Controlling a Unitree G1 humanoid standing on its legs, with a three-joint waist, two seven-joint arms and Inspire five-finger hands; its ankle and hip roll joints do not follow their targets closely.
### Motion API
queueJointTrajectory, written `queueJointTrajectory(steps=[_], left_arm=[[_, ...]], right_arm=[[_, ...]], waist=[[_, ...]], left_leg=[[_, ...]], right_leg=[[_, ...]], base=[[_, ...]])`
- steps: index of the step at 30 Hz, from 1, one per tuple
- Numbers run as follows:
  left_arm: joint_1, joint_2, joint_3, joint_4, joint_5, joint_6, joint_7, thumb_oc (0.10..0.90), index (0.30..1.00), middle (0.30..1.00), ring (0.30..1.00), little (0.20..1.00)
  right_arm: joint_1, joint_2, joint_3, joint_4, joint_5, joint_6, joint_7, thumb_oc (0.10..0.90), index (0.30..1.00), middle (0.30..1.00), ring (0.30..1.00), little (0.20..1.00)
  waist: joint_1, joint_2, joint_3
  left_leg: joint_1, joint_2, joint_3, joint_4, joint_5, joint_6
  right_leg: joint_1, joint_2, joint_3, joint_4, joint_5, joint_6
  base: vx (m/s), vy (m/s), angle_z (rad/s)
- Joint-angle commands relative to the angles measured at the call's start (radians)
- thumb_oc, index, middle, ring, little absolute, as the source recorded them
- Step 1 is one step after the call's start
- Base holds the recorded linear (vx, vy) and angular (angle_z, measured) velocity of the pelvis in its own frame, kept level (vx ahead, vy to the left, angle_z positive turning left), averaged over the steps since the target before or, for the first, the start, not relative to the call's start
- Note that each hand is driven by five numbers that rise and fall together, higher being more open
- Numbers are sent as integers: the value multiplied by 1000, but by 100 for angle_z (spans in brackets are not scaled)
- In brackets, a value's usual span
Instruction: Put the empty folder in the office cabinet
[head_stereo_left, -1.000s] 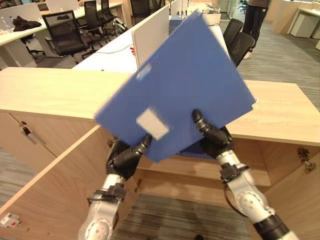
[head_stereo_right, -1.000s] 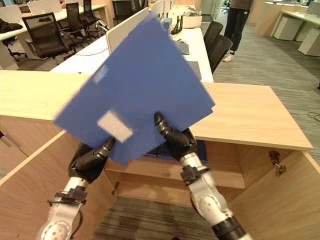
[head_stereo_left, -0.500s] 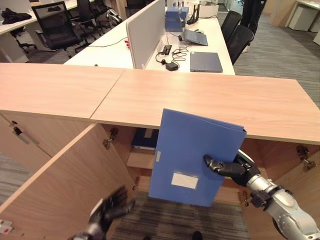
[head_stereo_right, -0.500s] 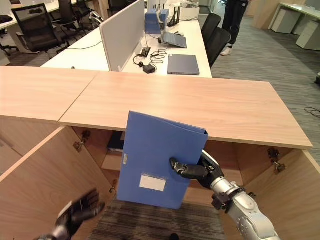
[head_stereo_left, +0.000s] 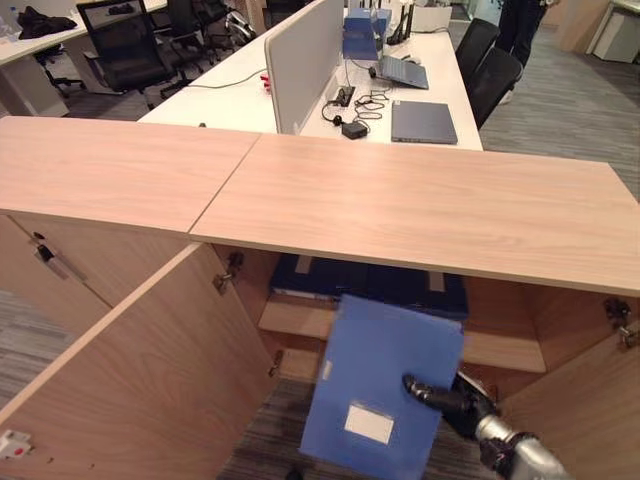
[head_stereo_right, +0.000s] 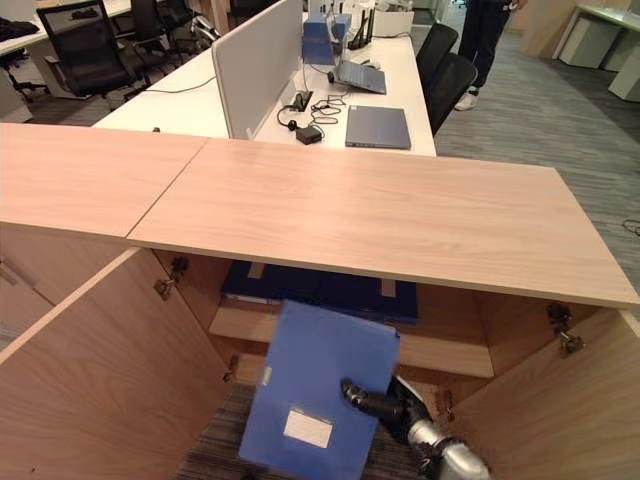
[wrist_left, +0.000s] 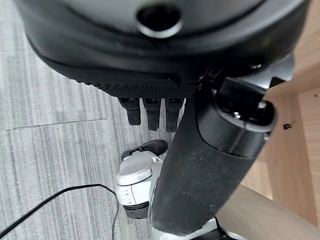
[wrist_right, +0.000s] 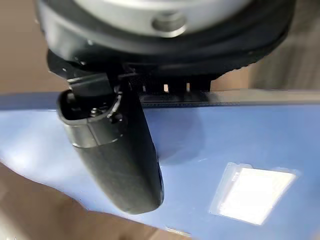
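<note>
A blue folder (head_stereo_left: 378, 392) with a white label (head_stereo_right: 307, 428) hangs tilted in front of the open cabinet's lower compartment, below the shelf (head_stereo_left: 300, 318). My right hand (head_stereo_left: 452, 402) is shut on its right edge. The thumb (wrist_right: 117, 155) presses the front face (wrist_right: 235, 145) and the fingers are hidden behind it. My left hand (wrist_left: 150, 112) hangs open over the grey carpet, holding nothing. Dark blue folders (head_stereo_left: 370, 282) lie flat on the cabinet's shelf.
The cabinet's left door (head_stereo_left: 130, 370) and right door (head_stereo_left: 590, 420) stand swung open toward me. Its wooden top (head_stereo_left: 420, 205) overhangs the opening. Behind are desks with a laptop (head_stereo_left: 423, 122), a divider screen (head_stereo_left: 300, 60), office chairs, and a person (head_stereo_right: 490, 40) standing far back.
The folder has come down from the level of the cabinet top to low before the opening, still in my right hand. The left hand has dropped out of the eye views.
</note>
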Motion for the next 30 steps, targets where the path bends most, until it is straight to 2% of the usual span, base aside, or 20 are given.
queueJointTrajectory(steps=[1,6,8,10,12,18,22,30], left_arm=[[-72,-4,-37,4,-13,-33,26,800,900,900,900,900],[-94,-19,-65,6,-46,-33,61,800,900,900,900,900],[-105,-24,-85,5,-55,-35,72,800,900,900,900,900],[-107,-27,-93,4,-53,-36,80,800,900,900,900,900],[-105,-39,-115,-4,-51,-37,91,800,900,900,900,900],[-95,-49,-168,-63,-55,-42,101,800,900,900,900,900],[-98,-43,-224,-101,-53,-48,107,800,900,900,900,900],[-107,-24,-292,-124,-26,-50,101,800,900,900,900,900]], right_arm=[[-54,29,23,-6,-30,-61,-33,400,300,300,300,300],[-110,125,0,210,54,-77,-98,400,300,300,300,300],[-146,166,-28,281,136,-87,-119,400,300,300,300,300],[-162,180,-41,294,170,-94,-130,400,300,300,300,300],[-208,219,-79,329,275,-116,-151,400,300,300,300,300],[-349,286,-169,324,477,-211,-206,400,300,300,300,300],[-529,292,-239,291,575,-321,-257,400,300,300,300,300],[-719,249,-326,284,643,-420,-301,400,300,300,300,300]], waist=[[16,-31,14],[27,-23,48],[30,-15,61],[31,-11,66],[34,0,76],[53,29,101],[78,53,125],[108,71,134]], left_leg=[[-13,15,-28,1,-48,-11],[-35,9,-46,4,-40,-9],[-46,7,-50,4,-37,-9],[-48,6,-53,4,-37,-8],[-54,3,-58,6,-37,-6],[-69,-3,-65,10,-36,-3],[-86,-10,-73,13,-30,1],[-105,-17,-83,16,-26,5]], right_leg=[[-13,-86,-3,133,-158,83],[-26,-86,-15,137,-158,82],[-34,-86,-15,137,-157,81],[-37,-87,-14,138,-157,81],[-44,-90,-16,142,-158,81],[-66,-93,-10,161,-167,81],[-90,-98,-12,178,-171,83],[-107,-104,-12,187,-175,85]], base=[[-22,-17,6],[-47,-9,13],[-39,6,16],[-12,8,10],[0,0,0],[-3,5,0],[-40,16,1],[-5,4,3]])
